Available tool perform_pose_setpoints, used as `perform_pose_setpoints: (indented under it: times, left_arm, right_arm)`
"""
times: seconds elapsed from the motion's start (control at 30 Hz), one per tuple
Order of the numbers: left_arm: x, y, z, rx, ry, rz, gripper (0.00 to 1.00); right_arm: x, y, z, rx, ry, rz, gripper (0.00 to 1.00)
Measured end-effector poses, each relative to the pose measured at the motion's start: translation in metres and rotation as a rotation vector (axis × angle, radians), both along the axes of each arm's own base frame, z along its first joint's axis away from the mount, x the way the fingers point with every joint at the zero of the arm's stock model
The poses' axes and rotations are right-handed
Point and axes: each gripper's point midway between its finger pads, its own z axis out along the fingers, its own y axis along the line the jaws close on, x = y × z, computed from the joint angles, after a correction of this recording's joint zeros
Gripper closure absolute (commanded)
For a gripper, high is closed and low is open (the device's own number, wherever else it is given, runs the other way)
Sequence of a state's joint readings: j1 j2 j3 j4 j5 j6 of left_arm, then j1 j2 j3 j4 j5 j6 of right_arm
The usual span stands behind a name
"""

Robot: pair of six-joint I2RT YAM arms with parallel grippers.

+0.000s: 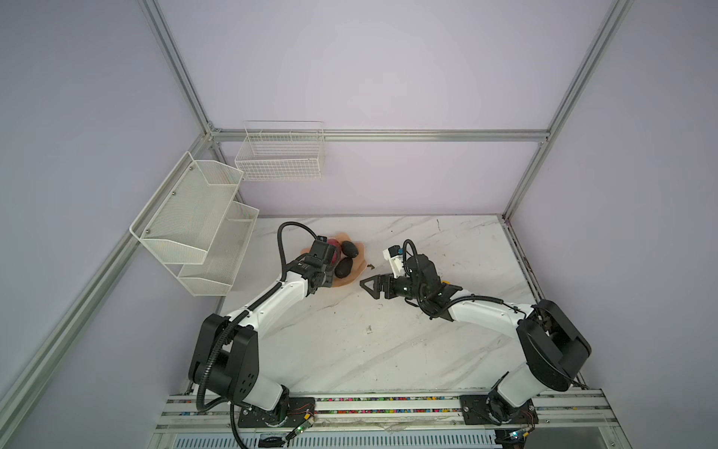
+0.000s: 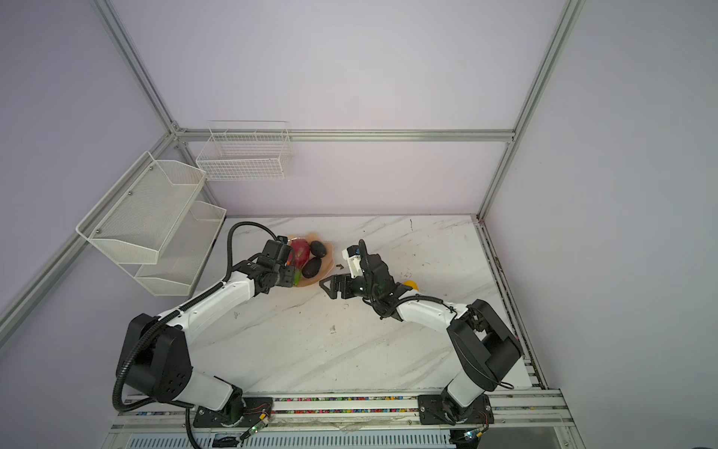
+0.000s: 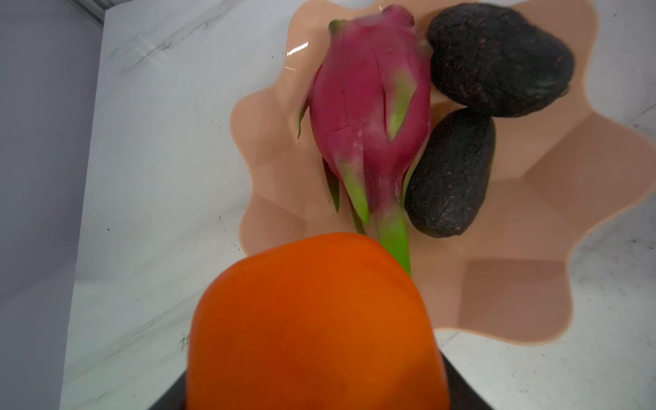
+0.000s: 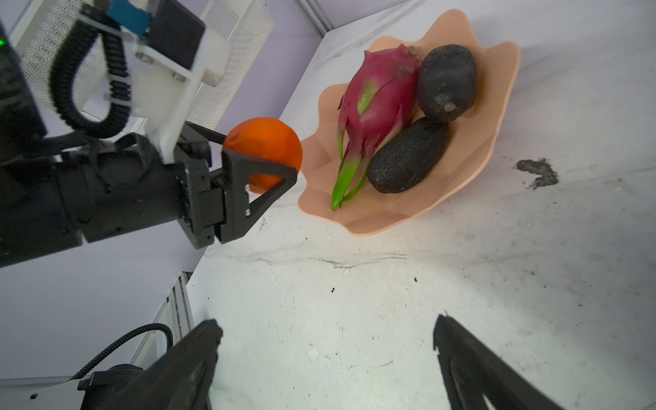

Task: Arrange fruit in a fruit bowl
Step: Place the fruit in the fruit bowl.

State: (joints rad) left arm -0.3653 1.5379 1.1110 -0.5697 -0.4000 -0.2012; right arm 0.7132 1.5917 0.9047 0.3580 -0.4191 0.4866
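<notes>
Done, in glossy peach-pink scalloped bowl: magenta dragon fruit, two black ovals. Gripped in left pincer beside rim: round orange. Right pincer wide, empty. Pending: yellow pear.

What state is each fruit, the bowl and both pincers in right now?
Fruit bowl, on the table, holding three fruits.
Orange, in the left pincer, by the bowl's rim.
Left pincer, shut on the orange.
Right pincer, open, empty.
Dragon fruit, lying in the bowl.
Farther black oval, in the bowl.
Nearer black oval, in the bowl.
Pear, outside the bowl, mostly hidden behind the right arm.
</notes>
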Motion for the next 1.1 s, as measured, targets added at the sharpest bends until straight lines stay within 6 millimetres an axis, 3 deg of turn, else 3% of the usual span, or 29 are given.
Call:
perform_pose_setpoints:
  times: [0.2,0.5,0.73,1.1]
  left_arm:
    - [0.018,0.007,-0.025,0.021,0.074,0.029,0.47]
    - [0.044,0.011,-0.024,0.022,0.056,0.051,0.45]
    - [0.046,0.017,-0.038,0.032,0.085,0.067,0.38]
    - [0.046,0.018,-0.038,0.032,0.084,0.069,0.22]
  right_arm:
    - [0.003,0.000,0.003,0.015,-0.015,-0.011,0.03]
    - [0.004,-0.002,0.002,0.010,-0.017,-0.023,0.03]
    - [0.006,-0.003,0.001,0.006,-0.018,-0.032,0.03]
    - [0.005,-0.004,0.006,0.012,-0.028,-0.038,0.03]
